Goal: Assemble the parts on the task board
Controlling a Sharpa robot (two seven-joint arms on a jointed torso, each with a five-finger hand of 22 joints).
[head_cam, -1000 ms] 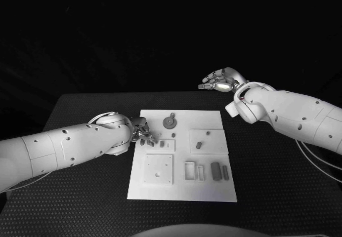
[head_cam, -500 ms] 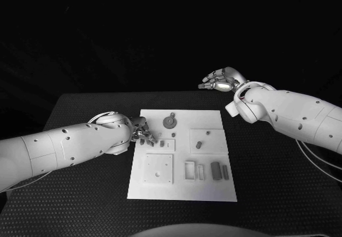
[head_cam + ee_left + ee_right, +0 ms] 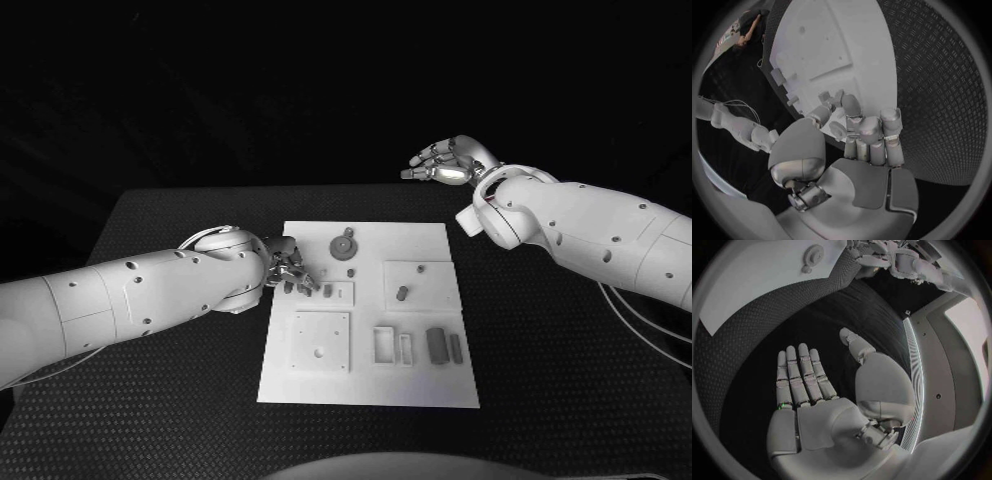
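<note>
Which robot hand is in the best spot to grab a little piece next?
Probably the left hand: its fingers sit at the task board, right beside a small part. The right hand is open, off beyond the board's far edge.

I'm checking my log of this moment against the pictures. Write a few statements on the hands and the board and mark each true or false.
1. The left hand is at the board's left edge. True.
2. The right hand holds a part. False: it is open, fingers apart, holding nothing.
3. The right hand hangs directly above the board. False: it is raised beyond the table's far edge.
4. A round gear-like part lies near the board's far end. True.
</note>
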